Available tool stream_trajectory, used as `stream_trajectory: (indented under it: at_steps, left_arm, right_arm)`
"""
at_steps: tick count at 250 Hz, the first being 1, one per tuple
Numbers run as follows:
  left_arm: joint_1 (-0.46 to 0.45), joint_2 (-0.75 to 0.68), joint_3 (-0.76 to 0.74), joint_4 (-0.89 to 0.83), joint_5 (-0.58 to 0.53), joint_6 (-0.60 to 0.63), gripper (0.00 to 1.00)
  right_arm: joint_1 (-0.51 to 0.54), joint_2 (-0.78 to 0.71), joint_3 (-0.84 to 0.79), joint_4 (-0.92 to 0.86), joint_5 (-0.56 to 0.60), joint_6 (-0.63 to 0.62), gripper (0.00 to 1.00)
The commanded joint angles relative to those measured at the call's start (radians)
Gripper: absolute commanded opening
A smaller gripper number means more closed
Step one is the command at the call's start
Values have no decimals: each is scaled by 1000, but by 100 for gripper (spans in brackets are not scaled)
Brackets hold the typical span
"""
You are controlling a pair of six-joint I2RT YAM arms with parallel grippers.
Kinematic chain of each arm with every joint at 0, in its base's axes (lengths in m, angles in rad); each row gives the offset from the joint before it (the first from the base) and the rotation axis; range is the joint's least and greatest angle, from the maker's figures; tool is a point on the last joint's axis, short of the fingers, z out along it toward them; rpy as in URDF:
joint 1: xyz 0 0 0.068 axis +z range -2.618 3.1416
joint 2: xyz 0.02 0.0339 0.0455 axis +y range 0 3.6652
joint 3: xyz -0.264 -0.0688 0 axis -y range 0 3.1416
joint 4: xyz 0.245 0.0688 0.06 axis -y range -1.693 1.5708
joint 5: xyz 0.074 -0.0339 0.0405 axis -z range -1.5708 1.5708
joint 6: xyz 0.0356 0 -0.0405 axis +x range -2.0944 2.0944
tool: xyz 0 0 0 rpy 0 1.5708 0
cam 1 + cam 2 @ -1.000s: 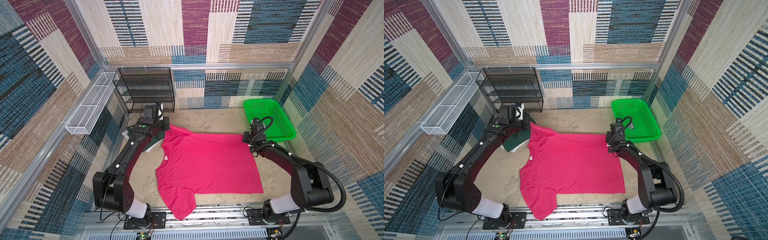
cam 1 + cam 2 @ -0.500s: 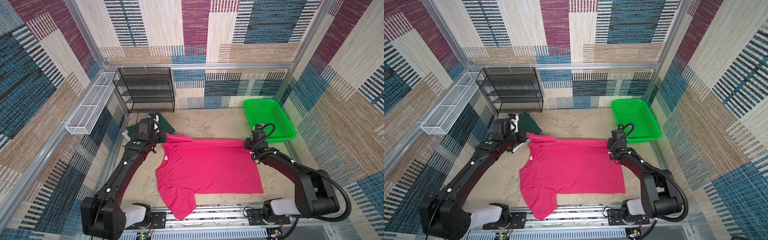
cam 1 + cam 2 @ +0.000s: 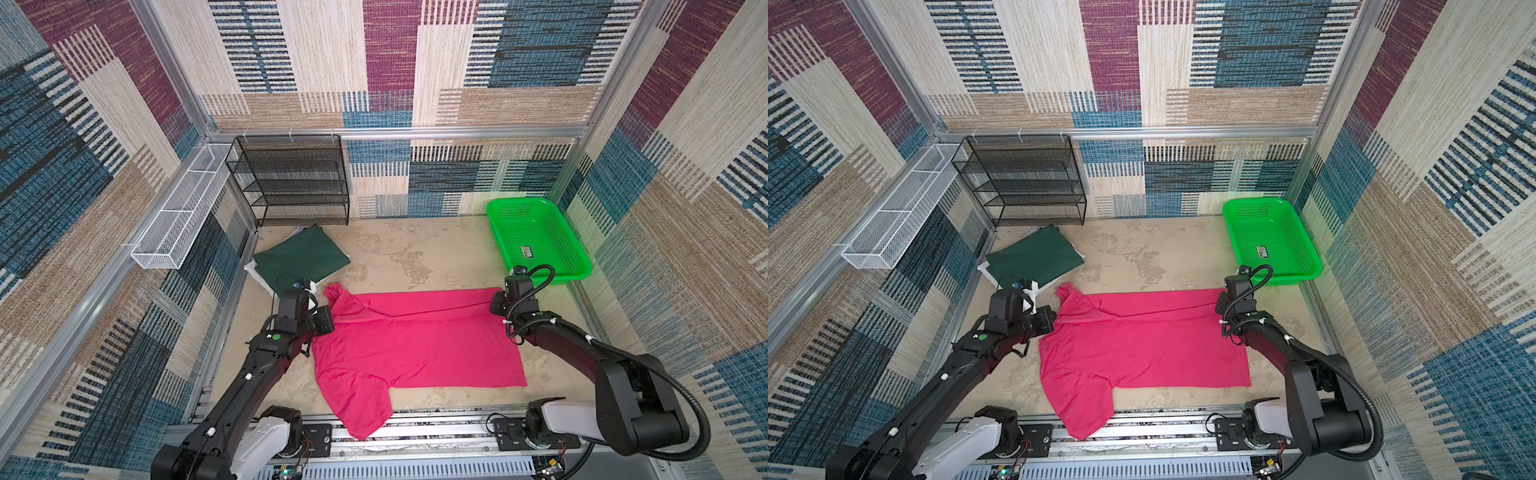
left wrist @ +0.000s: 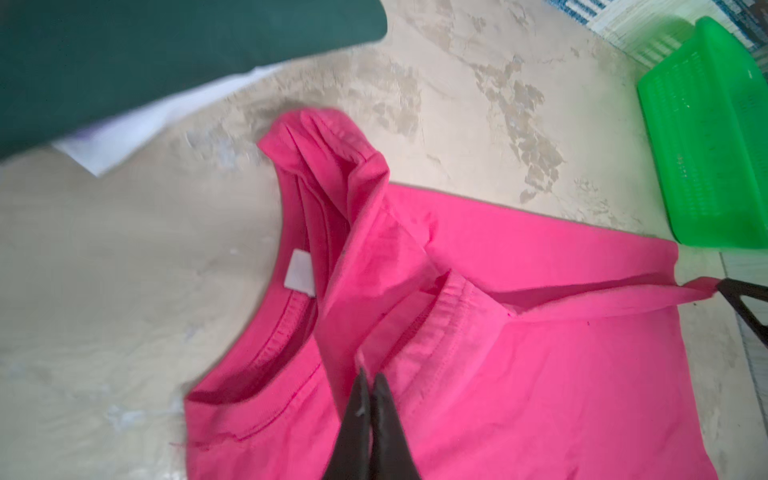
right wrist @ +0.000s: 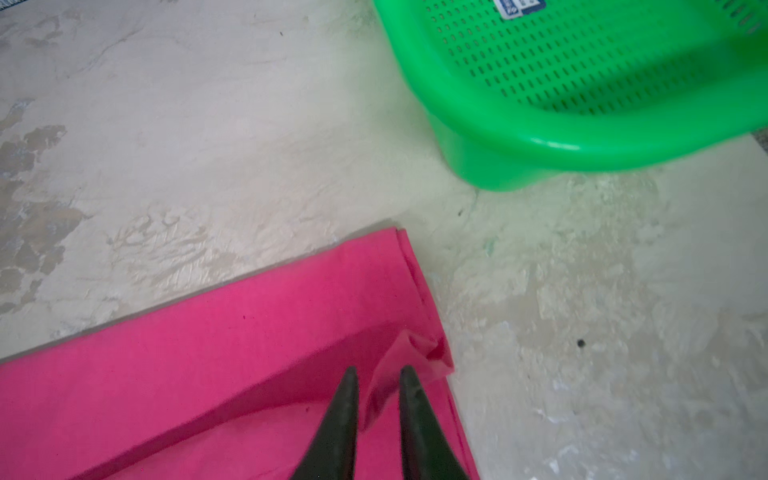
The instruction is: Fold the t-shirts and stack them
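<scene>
Presently the pink t-shirt (image 3: 415,345) lies spread on the worktop (image 3: 415,253), its far edge lifted into a taut ridge between the two arms. Left claw (image 4: 370,386) is pressed together, pinching a fold of pink cloth near the collar and the white neck label (image 4: 300,270). Right claw (image 5: 378,382) is slightly spread at the hem corner, with the cloth ridge standing between its tips. Dark green t-shirt (image 3: 301,259) sits folded on a white t-shirt (image 4: 124,137) at far left. Green basket (image 5: 582,151) stands at far right.
</scene>
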Motion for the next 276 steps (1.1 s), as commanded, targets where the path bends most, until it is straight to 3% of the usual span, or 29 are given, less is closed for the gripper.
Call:
stream_trajectory:
  at_steps: [1, 29, 58, 96, 128, 148, 188, 237, 276]
  left_arm:
    - [-6, -107, -103, 58, 71, -49, 12]
    - [-9, -249, -169, 41, 52, -50, 30]
    - [-9, -266, -176, 85, 4, -30, 41]
    - [-15, 32, -65, 243, 81, 22, 42]
    - [-50, 344, 146, 211, 168, 77, 43]
    - [-101, 472, 254, 149, 145, 108, 43]
    - [-177, 628, 358, 95, 102, 132, 45]
    - [-208, 717, 385, 100, 37, 121, 47]
    - [-218, 770, 411, 31, 66, 150, 45]
  right_arm:
    - [2, -125, -49, 35, -10, 64, 32]
    - [2, -233, -51, 25, -14, 73, 43]
    - [1, -187, 10, 2, -53, 54, 47]
    - [2, 29, 99, -19, -189, 42, 52]
    - [3, 164, 142, -21, -251, 46, 53]
    - [3, 197, 153, -25, -264, 54, 53]
    - [3, 236, 151, -41, -278, 65, 54]
    - [3, 255, 134, -33, -300, 62, 54]
    - [3, 267, 134, -37, -289, 62, 54]
